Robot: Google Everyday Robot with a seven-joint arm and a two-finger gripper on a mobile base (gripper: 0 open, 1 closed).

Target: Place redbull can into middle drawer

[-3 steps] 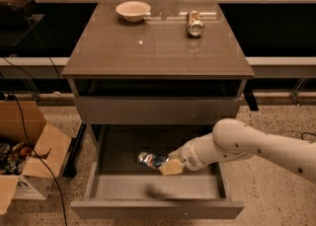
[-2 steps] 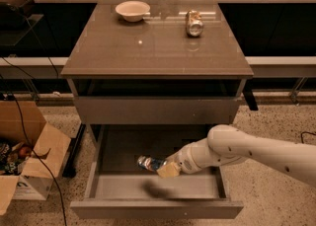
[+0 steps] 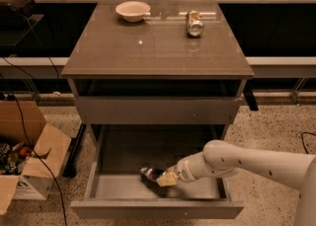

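The middle drawer (image 3: 158,209) is pulled out wide below the plain grey front above it. The redbull can (image 3: 150,174), slim and silver-blue, lies tilted low inside the drawer box, near its front left of centre. My gripper (image 3: 166,179) reaches in from the right on a white arm and its pale fingers are opening at the can's right end. The can is at or just above the drawer floor; I cannot tell if it touches.
On the cabinet top stand a white bowl (image 3: 133,11) at the back left and a stubbier silver can (image 3: 194,23) at the back right. An open cardboard box (image 3: 29,156) with clutter sits on the floor at the left, with black cables near it.
My gripper has carried the can lower and a little toward the drawer's front. The arm followed down. Nothing on the cabinet top moved.
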